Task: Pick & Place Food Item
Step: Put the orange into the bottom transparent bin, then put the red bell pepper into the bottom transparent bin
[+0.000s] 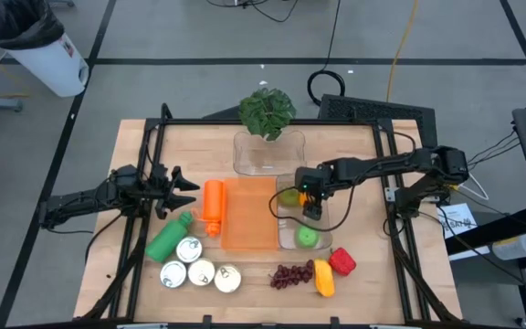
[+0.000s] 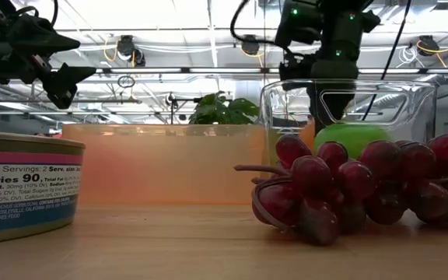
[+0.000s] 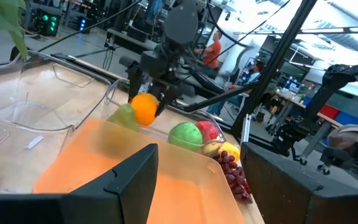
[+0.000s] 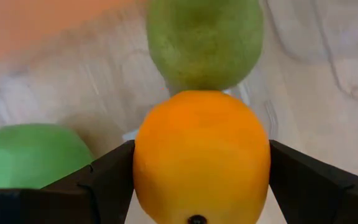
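Note:
My right gripper (image 1: 310, 199) is open around an orange fruit (image 4: 201, 155) in a clear container (image 1: 322, 222) right of the orange board (image 1: 249, 215). In the container lie a green pear-like fruit (image 4: 204, 40) just left of the orange and a green apple (image 1: 309, 237) nearer the table's front. The orange also shows in the left wrist view (image 3: 145, 109), at about the height of the container's rim. My left gripper (image 1: 185, 190) is open and empty at the board's left, beside an orange bottle (image 1: 213, 206). My right gripper has the orange between its two fingers, one on each opposite side (image 4: 143, 162). The fingers (image 4: 104, 177) come from above, pointing down. The orange rests beside the green fruit in the container.
A second clear container (image 1: 268, 151) and a potted plant (image 1: 267, 110) stand at the far side. A green bottle (image 1: 170, 238) and four cans (image 1: 199, 271) lie front left. Grapes (image 1: 290, 274), a yellow pepper (image 1: 324, 279) and a red pepper (image 1: 341, 262) lie front right.

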Controlling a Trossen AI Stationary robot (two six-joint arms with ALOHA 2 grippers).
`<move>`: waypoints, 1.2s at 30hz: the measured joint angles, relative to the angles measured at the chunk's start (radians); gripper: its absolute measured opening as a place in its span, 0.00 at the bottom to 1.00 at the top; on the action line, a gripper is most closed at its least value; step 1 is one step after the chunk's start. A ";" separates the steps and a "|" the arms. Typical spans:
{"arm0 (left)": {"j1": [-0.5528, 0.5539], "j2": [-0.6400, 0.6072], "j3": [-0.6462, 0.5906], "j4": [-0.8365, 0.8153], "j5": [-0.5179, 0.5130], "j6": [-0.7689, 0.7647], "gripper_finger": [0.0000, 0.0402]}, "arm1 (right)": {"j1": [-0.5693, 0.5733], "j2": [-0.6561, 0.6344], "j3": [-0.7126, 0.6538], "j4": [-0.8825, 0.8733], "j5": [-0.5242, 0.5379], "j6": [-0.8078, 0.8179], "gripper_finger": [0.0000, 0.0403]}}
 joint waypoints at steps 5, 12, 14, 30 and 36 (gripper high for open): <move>0.000 0.000 0.000 0.000 0.000 0.000 0.61 | 0.000 0.017 -0.001 0.000 -0.001 -0.017 0.76; 0.000 0.000 0.000 0.000 0.000 -0.001 0.61 | 0.000 0.016 0.001 0.026 -0.001 -0.054 0.80; 0.000 0.000 0.000 0.000 0.000 -0.001 0.61 | 0.000 0.016 0.001 0.024 -0.002 -0.068 0.82; 0.000 0.000 0.000 0.000 0.000 0.000 0.61 | 0.000 0.009 0.001 0.039 -0.002 -0.097 0.86; 0.000 0.000 0.000 0.000 0.000 0.000 0.61 | 0.000 -0.041 0.001 0.030 -0.002 -0.097 0.86</move>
